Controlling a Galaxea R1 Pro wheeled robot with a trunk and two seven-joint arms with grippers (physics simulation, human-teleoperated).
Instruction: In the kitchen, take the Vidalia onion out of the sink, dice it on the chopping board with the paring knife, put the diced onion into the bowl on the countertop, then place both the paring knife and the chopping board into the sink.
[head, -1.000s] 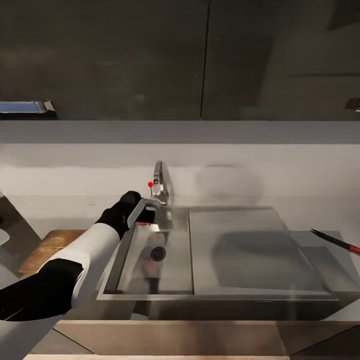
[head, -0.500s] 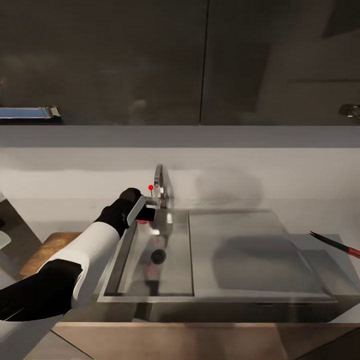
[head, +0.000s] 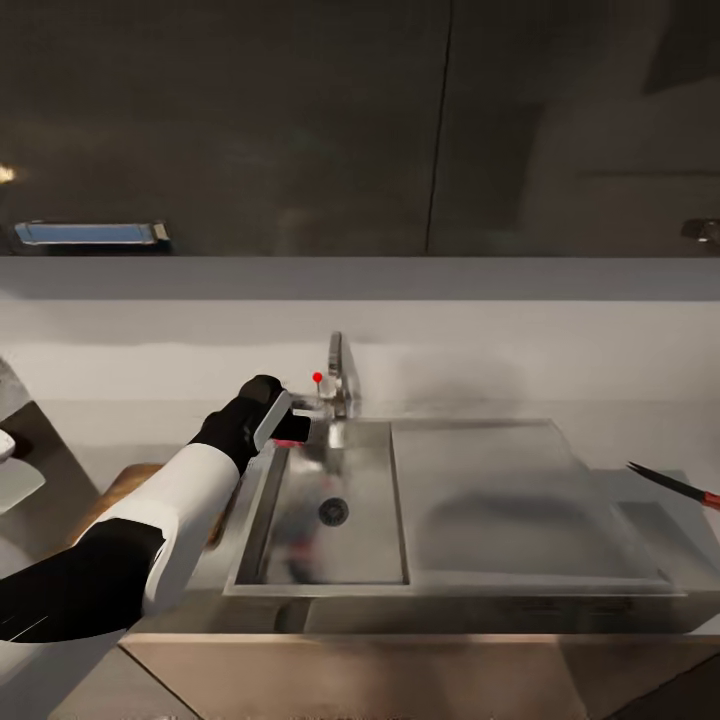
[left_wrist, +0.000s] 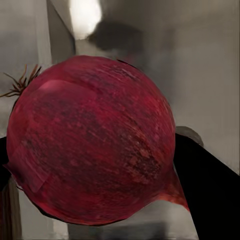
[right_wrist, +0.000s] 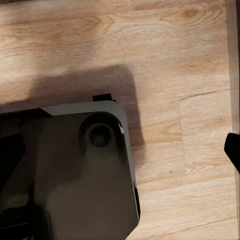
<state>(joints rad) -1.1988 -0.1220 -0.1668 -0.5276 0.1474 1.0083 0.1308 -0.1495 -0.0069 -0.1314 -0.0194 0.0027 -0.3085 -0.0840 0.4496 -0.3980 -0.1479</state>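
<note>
My left gripper (head: 287, 424) is shut on the Vidalia onion (head: 294, 431), a dark red bulb, and holds it above the far left corner of the sink (head: 300, 560), beside the chrome faucet (head: 340, 372). In the left wrist view the onion (left_wrist: 90, 140) sits between the dark fingers (left_wrist: 210, 192). The grey basin with its round drain (head: 333, 512) holds nothing. The paring knife (head: 672, 484) lies on the countertop (head: 650, 420) at the right. A corner of the chopping board (head: 122, 486) shows left of the sink, behind my left forearm. A white bowl (head: 14, 482) pokes in at the left edge.
The flat drainboard (head: 500, 500) lies right of the basin. Dark upper cabinets (head: 300, 120) hang over the grey backsplash. The right wrist view looks down on light wood floor (right_wrist: 165, 60) and the robot's dark base (right_wrist: 70, 175); a dark tip (right_wrist: 233, 150) shows at its edge.
The whole view has shifted, so the sink sits further right in the picture. Against the sink, my left gripper with the onion has moved left, from over the basin to its far left corner.
</note>
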